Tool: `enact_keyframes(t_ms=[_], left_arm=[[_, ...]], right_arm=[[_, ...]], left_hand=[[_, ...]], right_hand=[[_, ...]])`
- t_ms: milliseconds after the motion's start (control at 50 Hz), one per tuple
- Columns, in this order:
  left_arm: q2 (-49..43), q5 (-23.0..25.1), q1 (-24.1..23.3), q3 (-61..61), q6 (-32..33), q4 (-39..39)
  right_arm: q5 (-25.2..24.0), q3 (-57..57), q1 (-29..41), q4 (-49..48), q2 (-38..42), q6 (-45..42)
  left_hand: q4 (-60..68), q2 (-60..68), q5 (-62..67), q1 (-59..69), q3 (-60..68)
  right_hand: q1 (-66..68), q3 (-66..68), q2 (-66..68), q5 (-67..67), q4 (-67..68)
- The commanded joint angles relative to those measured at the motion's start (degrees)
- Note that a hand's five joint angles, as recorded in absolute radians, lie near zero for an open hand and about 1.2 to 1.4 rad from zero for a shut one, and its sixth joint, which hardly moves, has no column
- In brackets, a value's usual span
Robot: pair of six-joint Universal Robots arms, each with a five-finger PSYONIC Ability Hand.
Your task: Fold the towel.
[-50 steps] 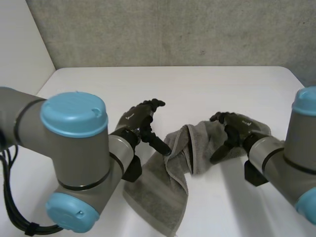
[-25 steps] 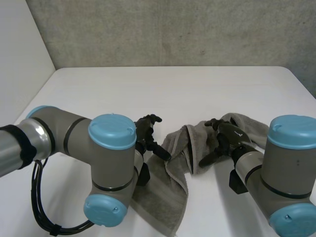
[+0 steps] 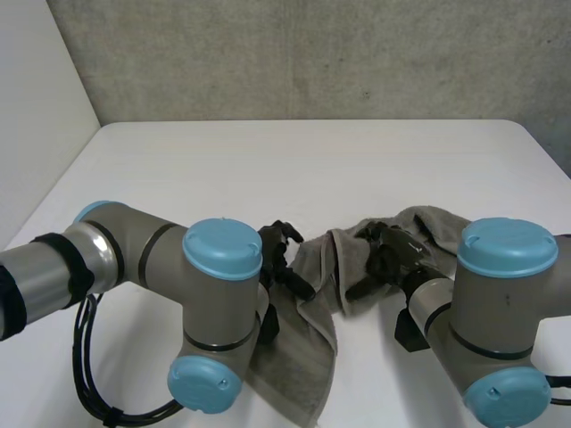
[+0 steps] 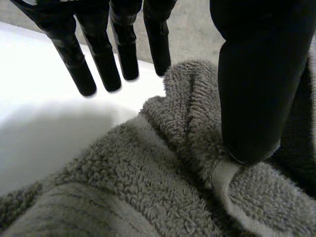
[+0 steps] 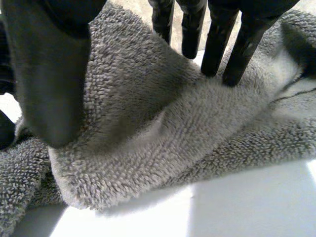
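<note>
**Towel fold: hands and cloth, as they stand**

Item 1, left hand (image 3: pixel 281 254). Released. In its wrist view you see the fingers (image 4: pixel 106 69) straight and spread, their tips over bare table (image 4: pixel 44 128) just beside the cloth and not on it. The thumb (image 4: pixel 252 98) presses its tip down on a hemmed edge of the towel (image 4: pixel 148 182); a raised ridge of cloth stands between thumb and fingers, with no pinch on it.

Item 2, right hand (image 3: pixel 393 254). Open on the towel. Its wrist view gives you the thumb (image 5: pixel 49 74) on the near face of a raised fold and the straight fingers (image 5: pixel 217 44) touching the far face (the fold's lower edge hangs clear of the table, a shadow beneath it).

Item 3, towel (image 3: pixel 317 321). Grey, crumpled, on the white table (image 3: pixel 268 169) between the two hands. The left hand is at its left edge, the right hand at its bunched right end, and one loose end trails toward the robot.

The head view gives you the towel's whole spread and both arms bent in close. The wrist views give you the finger contacts.
</note>
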Motion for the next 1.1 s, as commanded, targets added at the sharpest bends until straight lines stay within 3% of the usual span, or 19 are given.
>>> enact_keyframes(t_ms=[20,40,60,100,280,340,380,400,440,500,540,600,660,840,920,1100], left_arm=[[-2.47,-0.16,-0.21,2.11,1.67,-0.23],[-3.0,-0.07,-0.3,2.47,2.81,-0.41],[-3.01,-0.07,-0.3,2.47,2.82,-0.41],[-3.27,0.02,-0.3,2.65,5.45,-0.41],[0.33,0.11,-0.13,3.17,9.5,-0.85],[4.11,0.19,0.49,3.35,12.31,-1.2],[8.49,0.46,1.27,3.87,16.95,-1.11],[8.51,0.46,1.28,3.88,16.97,-1.11],[12.44,0.63,2.42,5.1,23.44,-1.64],[14.31,0.63,2.77,5.81,26.99,-2.17],[17.37,0.72,2.86,8.08,33.55,-4.26],[19.57,0.72,2.77,10.89,38.22,-7.77],[20.46,0.72,2.68,12.49,40.09,-9.9],[21.16,3.8,2.77,20.14,46.24,-25.99],[17.32,5.29,2.95,19.53,49.4,-32.21],[7.72,5.38,3.74,18.12,50.2,-33.37]], right_arm=[[2.43,-0.32,0.54,-1.22,1.53,-0.36],[3.23,-0.32,0.54,-1.14,1.53,-0.54],[3.23,-0.32,0.54,-1.14,1.53,-0.54],[4.2,-0.49,0.02,-0.96,0.83,-0.63],[3.85,-0.58,-0.86,-0.43,-7.08,-5.64],[3.32,-1.29,-2.18,-0.43,-10.69,-13.46],[2.45,-3.3,-3.93,-0.17,-13.57,-24.21],[2.44,-3.31,-3.94,-0.17,-13.59,-24.27],[0.78,-6.19,-3.76,0.97,-15.51,-35.03],[0.33,-7.97,-3.76,2.2,-16.49,-40.09],[0.07,-12.51,-3.15,7.27,-18.5,-49.01],[-0.1,-17.52,-3.06,13.25,-19.47,-55.7],[-0.11,-19.92,-2.97,16.35,-19.48,-58.55],[-0.46,-31.26,-2.97,36.92,-18.07,-69.8],[-1.68,-32.31,-1.31,46.04,-12.99,-71.9],[-1.34,-32.14,1.6,47.38,-0.93,-73.22]], left_hand=[[30.78,30.3,30.89,30.41,30.81],[37.53,37.05,37.65,37.16,37.56],[37.6,37.12,37.71,37.23,37.63],[51.64,51.16,51.76,51.27,51.67],[51.71,51.23,51.82,51.33,51.74],[51.71,51.23,51.82,51.33,51.74],[51.71,51.23,51.82,51.33,51.74],[51.71,51.23,51.82,51.33,51.74],[51.71,51.23,51.82,51.33,51.74],[51.71,51.23,51.82,51.33,51.74],[51.71,51.23,51.82,51.33,51.74],[51.71,51.23,51.82,51.33,51.74],[51.71,51.23,51.82,51.33,51.74],[51.71,51.23,51.82,51.33,51.74],[51.71,51.23,51.82,51.33,51.74],[51.71,51.23,51.82,51.33,51.74]], right_hand=[[45.76,45.75,45.83,45.17,45.5],[56.85,56.83,56.91,56.26,56.58],[56.96,56.95,57.02,56.37,56.69],[56.96,56.95,57.02,56.37,56.69],[56.96,56.95,57.02,56.37,56.69],[56.96,56.95,57.02,56.37,56.69],[56.96,56.95,57.02,56.37,56.69],[56.96,56.95,57.02,56.37,56.69],[56.96,56.95,57.02,56.37,56.69],[56.96,56.95,57.02,56.37,56.69],[56.96,56.95,57.02,56.37,56.69],[56.96,56.95,57.02,56.37,56.69],[56.96,56.95,57.02,56.37,56.69],[56.96,56.95,57.02,56.37,56.69],[56.96,56.95,57.02,56.37,56.69],[56.96,56.95,57.02,56.37,56.69]])
